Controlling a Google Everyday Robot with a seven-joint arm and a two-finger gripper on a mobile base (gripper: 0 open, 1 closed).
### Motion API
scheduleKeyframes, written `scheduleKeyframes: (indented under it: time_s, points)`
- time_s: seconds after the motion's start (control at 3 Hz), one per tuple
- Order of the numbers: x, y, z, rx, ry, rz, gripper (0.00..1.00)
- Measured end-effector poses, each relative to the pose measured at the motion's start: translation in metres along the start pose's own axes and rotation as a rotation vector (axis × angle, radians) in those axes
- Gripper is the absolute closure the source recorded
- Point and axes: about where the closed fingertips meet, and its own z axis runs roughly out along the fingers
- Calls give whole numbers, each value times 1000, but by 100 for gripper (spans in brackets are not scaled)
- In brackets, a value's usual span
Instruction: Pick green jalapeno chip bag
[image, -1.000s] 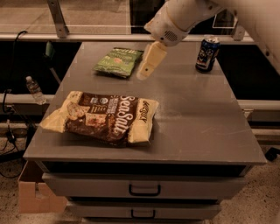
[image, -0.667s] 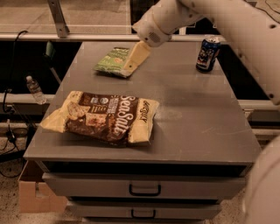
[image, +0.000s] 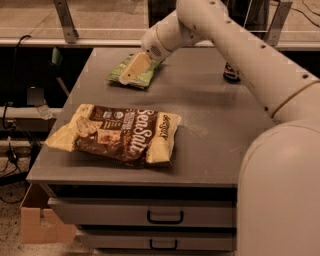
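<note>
The green jalapeno chip bag (image: 143, 76) lies flat at the far left of the grey table (image: 215, 115). My gripper (image: 131, 71) is right over the bag, its tan finger covering the bag's middle. The arm reaches in from the right across the table. The big brown-and-yellow Sea Salt bag (image: 117, 134) lies at the front left, apart from the gripper.
A dark can (image: 231, 74) stands at the far right, mostly hidden behind my arm. Drawers (image: 165, 216) sit under the table's front edge. A cardboard box (image: 37, 220) is on the floor at the left. A metal rail runs behind the table.
My gripper has moved left and down, from above the table's middle back to directly over the green bag. The arm has come closer to the camera.
</note>
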Motion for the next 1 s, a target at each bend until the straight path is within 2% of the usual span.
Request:
scheduleKeyframes:
  time_s: [0.33, 0.67, 1.0]
  points:
    - [8, -8, 28, -8, -23, 94, 0]
    - [12, -10, 49, -14, -29, 157, 17]
    - [17, -13, 62, -12, -28, 200, 42]
